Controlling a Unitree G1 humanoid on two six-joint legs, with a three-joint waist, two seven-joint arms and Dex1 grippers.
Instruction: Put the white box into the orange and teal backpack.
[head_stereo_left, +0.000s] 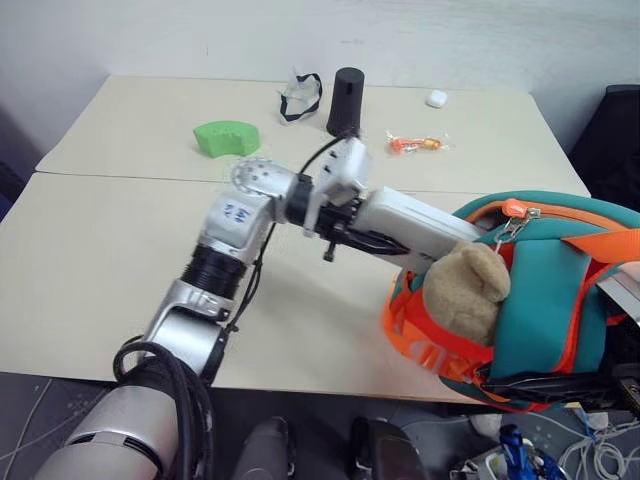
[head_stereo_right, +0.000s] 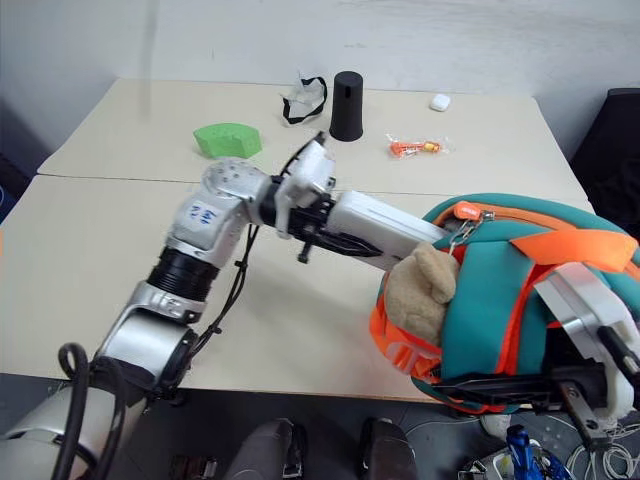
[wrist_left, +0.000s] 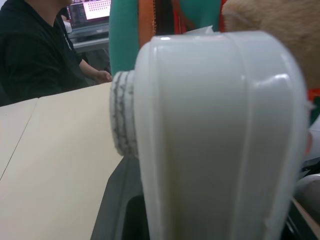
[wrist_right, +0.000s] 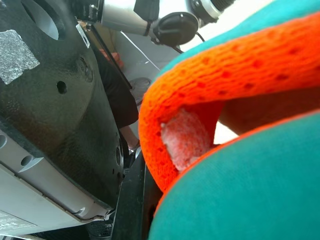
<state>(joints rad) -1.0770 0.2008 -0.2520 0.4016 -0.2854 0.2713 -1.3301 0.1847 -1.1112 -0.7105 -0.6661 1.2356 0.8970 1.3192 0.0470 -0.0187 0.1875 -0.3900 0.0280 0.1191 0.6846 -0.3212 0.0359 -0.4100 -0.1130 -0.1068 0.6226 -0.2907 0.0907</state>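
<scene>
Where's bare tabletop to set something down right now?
Free: the near table on the left arm's outer side, and the far table's corner beyond the green sponge. Crowded: the far middle with strap, black cylinder, orange wrapper and small white case; the backpack takes the near right.

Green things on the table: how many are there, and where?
1: the green curved piece lies on the far table, left of the black cylinder. Others may be hidden behind the backpack.
</scene>
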